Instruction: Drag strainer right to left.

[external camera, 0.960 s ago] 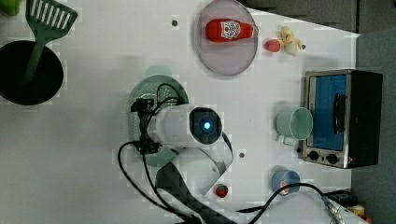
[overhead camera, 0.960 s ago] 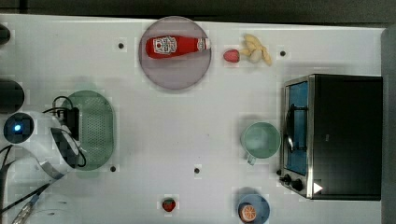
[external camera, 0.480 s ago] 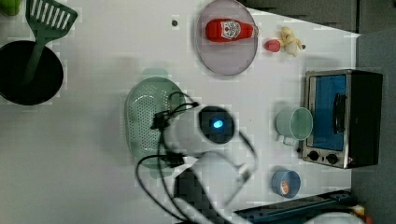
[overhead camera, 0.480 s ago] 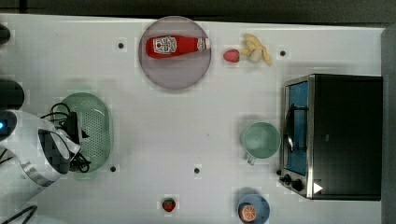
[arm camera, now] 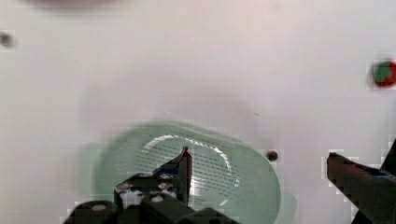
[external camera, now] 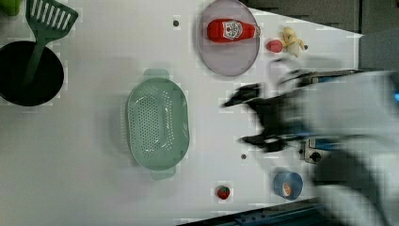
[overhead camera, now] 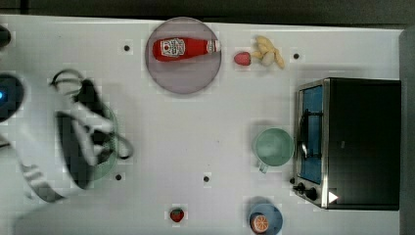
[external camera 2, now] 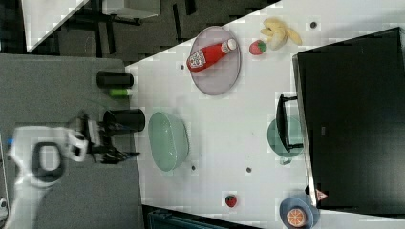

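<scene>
**White tabletop, strainer set down, my claw lifted clear**

White table point(overhead camera: 205, 132) in the top view: my gripper point(overhead camera: 90, 132) hangs blurred over the strainer point(overhead camera: 110, 164), near the top view's left edge.

Left view: the strainer point(external camera: 157, 123) sits alone, long axis running up and down the picture, my gripper point(external camera: 256, 115) well apart toward the left view's right.

Right view: my gripper point(external camera 2: 107, 138) is off the table edge, beside the strainer point(external camera 2: 168, 140).

Wrist view: my fingers point(arm camera: 184, 172) are spread wide, gripping nothing, the strainer point(arm camera: 196, 168) directly below.
</scene>
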You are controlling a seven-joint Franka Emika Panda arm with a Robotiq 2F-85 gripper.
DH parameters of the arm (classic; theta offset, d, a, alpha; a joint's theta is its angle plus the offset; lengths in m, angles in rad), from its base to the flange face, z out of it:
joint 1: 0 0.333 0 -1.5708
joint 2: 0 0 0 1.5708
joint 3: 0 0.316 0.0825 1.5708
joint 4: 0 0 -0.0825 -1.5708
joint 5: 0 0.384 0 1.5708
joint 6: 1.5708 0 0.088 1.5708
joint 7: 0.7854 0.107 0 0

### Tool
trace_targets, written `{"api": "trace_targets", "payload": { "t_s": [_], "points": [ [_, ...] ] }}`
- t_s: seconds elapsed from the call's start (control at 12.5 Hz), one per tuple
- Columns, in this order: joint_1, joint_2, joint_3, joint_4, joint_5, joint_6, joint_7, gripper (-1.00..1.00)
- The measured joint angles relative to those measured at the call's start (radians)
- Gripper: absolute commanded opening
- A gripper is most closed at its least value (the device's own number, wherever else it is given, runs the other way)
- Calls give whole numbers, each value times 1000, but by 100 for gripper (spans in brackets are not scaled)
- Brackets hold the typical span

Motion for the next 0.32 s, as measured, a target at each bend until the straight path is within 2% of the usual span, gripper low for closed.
{"api": "trace_targets", "payload": {
  "t_s": [0.16, 0.32],
  "points": [
    [-27, -122, -142, 43, -1, -9, -133, 100],
    [-72, -197, -269, 91, -128, -62, -290, 100]
  ]
}}
